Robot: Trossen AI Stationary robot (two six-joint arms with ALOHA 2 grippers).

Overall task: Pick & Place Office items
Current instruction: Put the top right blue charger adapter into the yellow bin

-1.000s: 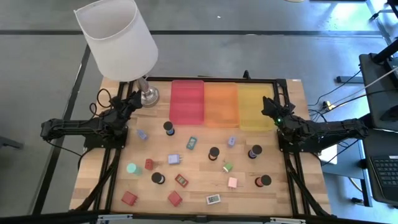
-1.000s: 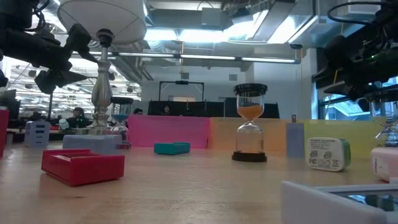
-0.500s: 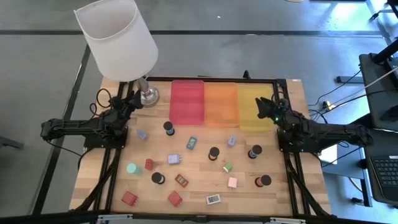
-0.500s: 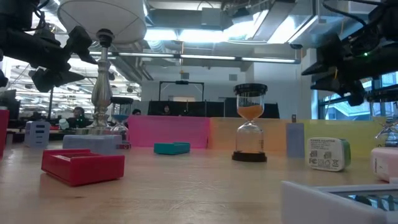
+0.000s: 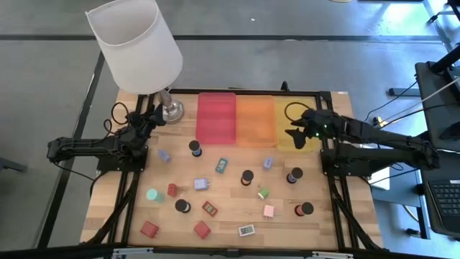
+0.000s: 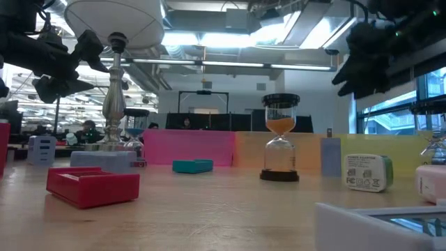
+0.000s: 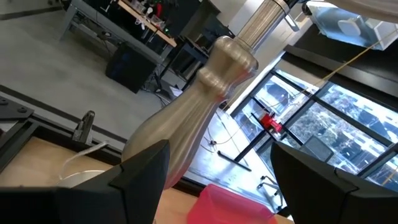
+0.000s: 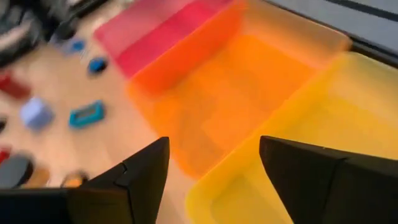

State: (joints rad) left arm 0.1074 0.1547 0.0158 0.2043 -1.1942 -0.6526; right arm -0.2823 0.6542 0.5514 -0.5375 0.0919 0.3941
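Note:
The office items lie scattered on the wooden table: black cylinders (image 5: 246,175), red blocks (image 5: 202,229), a teal block (image 5: 221,165), a white block (image 5: 246,230), a lavender cube (image 5: 267,163), a pink cube (image 5: 269,211) and a green cube (image 5: 263,193). The low view shows one cylinder as an hourglass (image 6: 280,138) standing upright, beside a red block (image 6: 93,186). My right gripper (image 5: 300,126) hovers open above the yellow tray (image 5: 290,108), holding nothing. My left gripper (image 5: 153,115) waits open next to the lamp base (image 7: 186,118), also with nothing between its fingers.
The red tray (image 5: 216,117), the orange tray (image 5: 256,121) and the yellow tray stand side by side at the far edge. The white-shaded lamp (image 5: 135,43) stands at the far left corner. A black frame rail (image 5: 338,201) runs along the right side.
My right gripper has moved from the table's right side toward the left, out over the yellow tray. The left arm and all the items have kept still.

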